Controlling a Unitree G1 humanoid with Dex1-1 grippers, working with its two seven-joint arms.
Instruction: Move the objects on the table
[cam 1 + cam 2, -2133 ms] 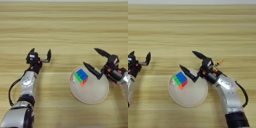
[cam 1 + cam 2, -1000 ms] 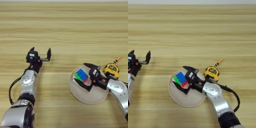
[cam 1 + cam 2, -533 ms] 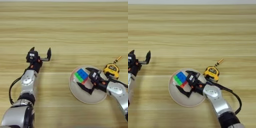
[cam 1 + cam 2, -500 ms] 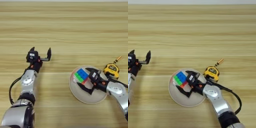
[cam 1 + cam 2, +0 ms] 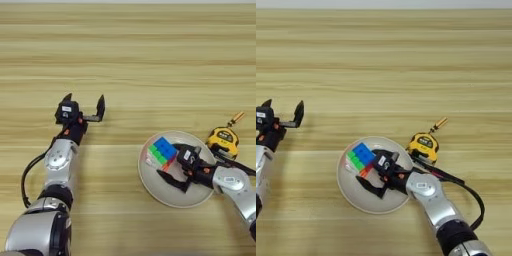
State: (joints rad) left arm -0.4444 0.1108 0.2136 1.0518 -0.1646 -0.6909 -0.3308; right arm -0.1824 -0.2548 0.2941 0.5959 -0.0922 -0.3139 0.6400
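On the bench (image 5: 130, 60), the cube (image 5: 161, 151) sits in the left part of a shallow white plate (image 5: 165, 192) at the near right. It appears to rest on the plate surface, tipped a little, with its blue face up and green and orange sides showing.

The right tool (image 5: 176, 166) is low over the plate, just right of the cube. Its two black fingers are spread: one runs along the cube's far right side, the other lies nearer on the plate, pointing left. They bracket the cube's right corner without being closed on it; whether the upper finger touches the cube I cannot tell. The fingers are starting to close, to take hold of the cube.

The tape (image 5: 223, 142) lies on the bench just beyond the plate's right rim, close by the right forearm. The tape's amber and black wrist strap pokes out beyond it. No pen shows in either view.

The left tool (image 5: 84, 107) is parked well apart at the left, arm held above the bench, fingers wide open and holding nothing, clear of the right arm's work.
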